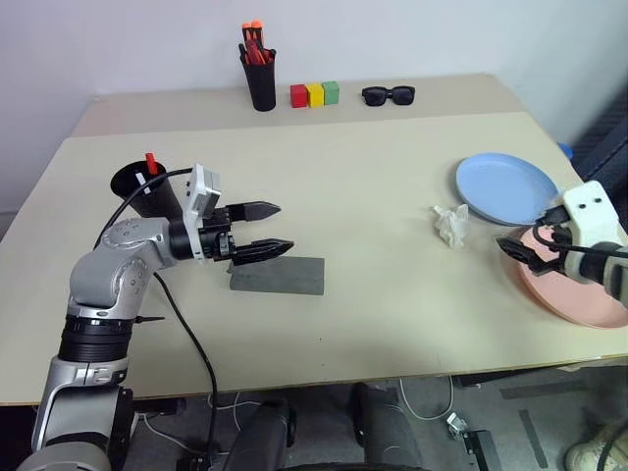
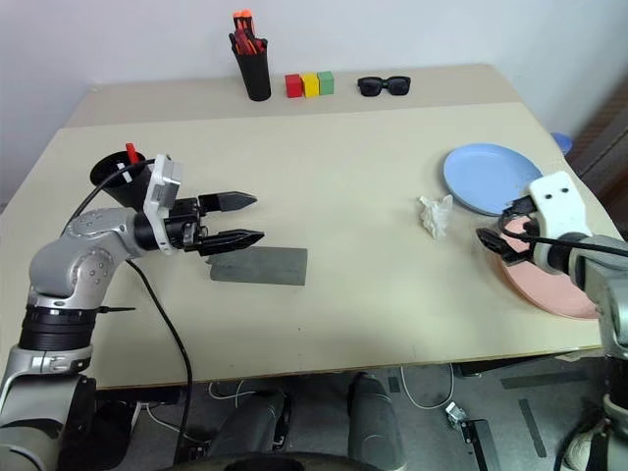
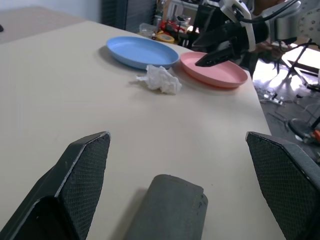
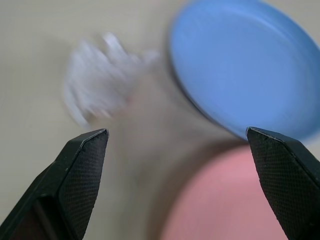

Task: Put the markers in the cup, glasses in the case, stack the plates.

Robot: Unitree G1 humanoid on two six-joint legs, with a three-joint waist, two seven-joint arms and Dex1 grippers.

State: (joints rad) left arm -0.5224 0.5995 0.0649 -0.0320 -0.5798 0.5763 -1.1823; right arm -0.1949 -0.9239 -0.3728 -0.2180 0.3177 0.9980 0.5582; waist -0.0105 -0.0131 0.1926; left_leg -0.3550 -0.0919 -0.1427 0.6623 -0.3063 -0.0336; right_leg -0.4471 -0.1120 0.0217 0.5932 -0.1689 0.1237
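Over the far left rim of the salmon pink plate (image 1: 579, 294) hangs the right gripper (image 1: 520, 250), jaws spread wide and empty; the light blue plate (image 1: 505, 186) lies just beyond it, the two plates side by side, edges touching or nearly so, not stacked. A crumpled white tissue (image 1: 451, 224) sits just to the gripper's inner side, clear of both plates. Left gripper (image 1: 263, 229) is also released, nothing between its fingers, pointing level across the table with the closed grey case (image 1: 278, 276) directly beneath its fingertips. Behind that gripper's wrist stands the wide black cup (image 1: 142, 186), a red-ended marker (image 1: 151, 163) already poking out of it; the second marker can't be made out, and the glasses are visible, lying on the far side of the table beside the coloured blocks. Step in hand looks like the plate stack. Next move calls for the right gripper to drop onto one plate's rim, pinch it, lift it clear and set it squarely on the other. Risk: shallow rim, thin grip, the plate may slide instead of lifting.
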